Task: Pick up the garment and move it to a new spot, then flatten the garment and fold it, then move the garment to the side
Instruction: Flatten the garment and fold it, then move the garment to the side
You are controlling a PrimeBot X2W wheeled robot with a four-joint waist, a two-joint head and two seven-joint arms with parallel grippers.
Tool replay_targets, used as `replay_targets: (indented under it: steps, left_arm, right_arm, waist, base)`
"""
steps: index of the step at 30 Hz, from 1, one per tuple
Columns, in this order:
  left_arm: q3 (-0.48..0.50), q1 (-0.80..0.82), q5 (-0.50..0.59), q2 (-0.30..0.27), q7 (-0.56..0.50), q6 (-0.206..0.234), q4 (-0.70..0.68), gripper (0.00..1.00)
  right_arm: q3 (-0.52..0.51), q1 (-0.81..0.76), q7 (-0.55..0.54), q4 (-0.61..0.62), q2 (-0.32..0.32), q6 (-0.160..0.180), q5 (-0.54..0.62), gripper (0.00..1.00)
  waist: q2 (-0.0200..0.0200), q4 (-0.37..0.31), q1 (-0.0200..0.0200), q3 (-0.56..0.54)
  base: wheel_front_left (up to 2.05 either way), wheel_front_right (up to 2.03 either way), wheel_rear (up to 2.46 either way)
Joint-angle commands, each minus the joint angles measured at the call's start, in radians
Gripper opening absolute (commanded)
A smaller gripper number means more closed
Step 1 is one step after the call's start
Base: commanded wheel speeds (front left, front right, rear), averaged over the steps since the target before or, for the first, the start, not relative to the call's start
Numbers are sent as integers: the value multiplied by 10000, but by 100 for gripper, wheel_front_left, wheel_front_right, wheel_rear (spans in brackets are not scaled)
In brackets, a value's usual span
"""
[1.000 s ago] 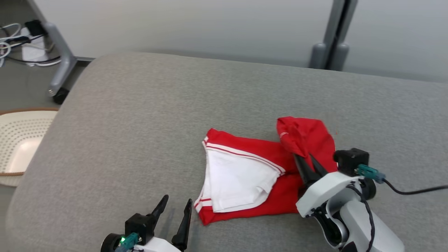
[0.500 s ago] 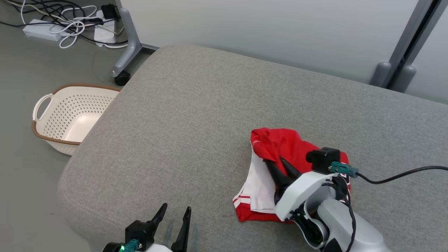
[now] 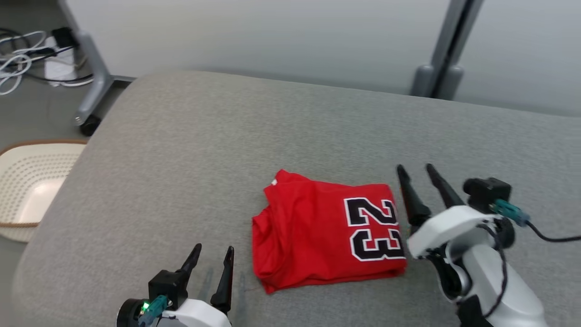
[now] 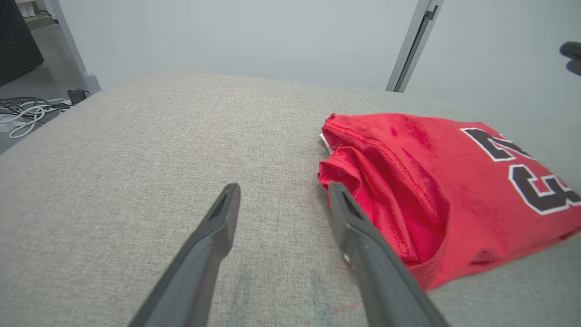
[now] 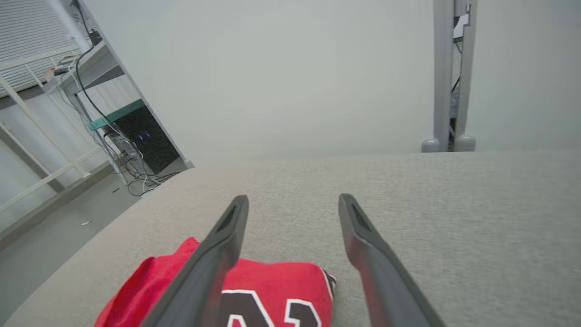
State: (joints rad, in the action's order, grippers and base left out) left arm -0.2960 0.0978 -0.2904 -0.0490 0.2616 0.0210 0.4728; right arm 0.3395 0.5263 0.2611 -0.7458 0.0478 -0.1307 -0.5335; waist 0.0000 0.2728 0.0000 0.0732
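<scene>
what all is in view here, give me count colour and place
garment: one, red with a black and white 23, folded, lying middle front of the padded surface
padded surface: one, grey fabric, spans most of the head view
basket: one, cream with a brown rim, perforated, on the floor at the left
cables: a tangle, white and black, on the floor far left
frame leg: one, grey, with a dark caster, far left
post: one, grey, far right by the pale wall
left tool: one, dark fingers, open, front left of the garment
right tool: one, dark fingers, open, by the garment's right edge
</scene>
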Motion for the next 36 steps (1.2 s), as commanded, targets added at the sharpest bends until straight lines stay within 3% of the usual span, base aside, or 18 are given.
replay_targets:
  steps: [1,5,11,23,36]
  left_arm:
    - [142,188,117,-41,43,62,-58,100]
    - [502,217,376,-37,43,110,-160,100]
    - [853,59,629,-42,43,135,-212,100]
    - [1581,-768,1256,-41,43,179,-544,100]
    - [2223,-1116,1626,-41,43,360,-678,100]
  right_arm:
    - [-627,-367,46,230,55,0,591,100]
    - [-2208,-1348,46,979,57,0,1943,100]
    - [-2916,-2111,47,1486,56,0,2500,100]
    - [-2741,-3369,48,2217,63,0,2681,100]
    - [-2786,-3881,49,2430,63,0,2949,100]
  waist:
    - [0,-560,0,2]
    - [0,-1205,0,8]
    - [0,-1722,0,-71]
    - [0,-2559,0,-572]
    - [0,-2740,0,-715]
  base:
    - [0,0,0]
    - [0,0,0]
    - [0,0,0]
    - [0,0,0]
    - [0,0,0]
